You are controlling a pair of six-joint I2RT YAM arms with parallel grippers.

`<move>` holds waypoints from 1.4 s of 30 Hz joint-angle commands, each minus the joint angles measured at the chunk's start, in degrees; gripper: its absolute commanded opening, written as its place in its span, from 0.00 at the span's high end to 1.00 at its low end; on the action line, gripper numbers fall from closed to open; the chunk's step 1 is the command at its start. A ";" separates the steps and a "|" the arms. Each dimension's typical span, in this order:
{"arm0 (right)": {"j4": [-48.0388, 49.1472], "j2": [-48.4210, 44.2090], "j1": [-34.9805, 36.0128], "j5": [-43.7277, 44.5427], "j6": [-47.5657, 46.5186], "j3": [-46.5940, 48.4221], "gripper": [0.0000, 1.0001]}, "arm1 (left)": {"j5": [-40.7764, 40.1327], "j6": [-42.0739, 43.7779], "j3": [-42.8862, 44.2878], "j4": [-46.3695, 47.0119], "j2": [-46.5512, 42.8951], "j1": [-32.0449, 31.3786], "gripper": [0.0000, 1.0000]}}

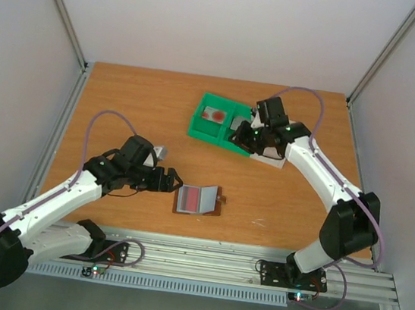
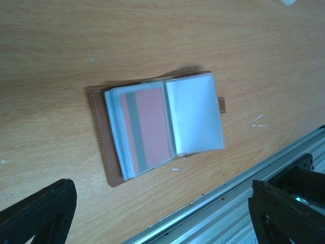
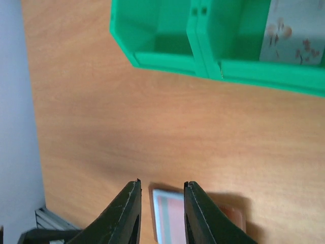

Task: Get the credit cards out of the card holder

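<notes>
Near the desk's (image 1: 122, 105) front edge the card holder (image 1: 199, 200) lies flat open, long side running left-right. Left end effector (image 1: 174, 180), wide open and empty, sits just left of it; right end effector (image 3: 162, 184), barely parted, is off by the tray (image 1: 195, 129).

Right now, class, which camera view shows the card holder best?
The left wrist view: the card holder lies open, close and whole, a reddish card visible in its clear sleeves. The top view shows it small and distant; the right wrist view catches only a part at the bottom edge.
</notes>
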 commanded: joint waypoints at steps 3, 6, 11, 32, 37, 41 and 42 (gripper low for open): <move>1.54 -8.23 2.64 0.59 -1.64 -8.42 0.72 | 3.76 -4.49 -3.31 9.91 -0.55 0.30 0.08; 2.02 -11.12 4.29 1.05 -2.35 -11.74 0.70 | 3.42 -5.57 -4.56 12.22 -0.92 0.46 0.08; 4.55 -13.64 7.44 0.31 -1.68 -17.12 0.69 | 4.41 -8.60 -7.60 16.95 -0.79 0.56 0.11; 22.74 -1.27 20.79 0.10 4.08 -26.75 0.76 | 4.92 -14.63 -15.14 28.68 5.08 0.65 0.21; 26.26 2.80 20.95 -1.24 5.47 -27.81 0.77 | 5.68 -14.90 -15.93 30.36 6.49 0.65 0.22; 27.40 4.57 21.38 -0.96 5.86 -28.43 0.78 | 6.35 -15.17 -16.25 31.49 7.38 0.68 0.23; 27.46 4.99 21.43 -0.76 5.82 -28.52 0.79 | 6.48 -15.22 -16.25 31.70 7.52 0.69 0.23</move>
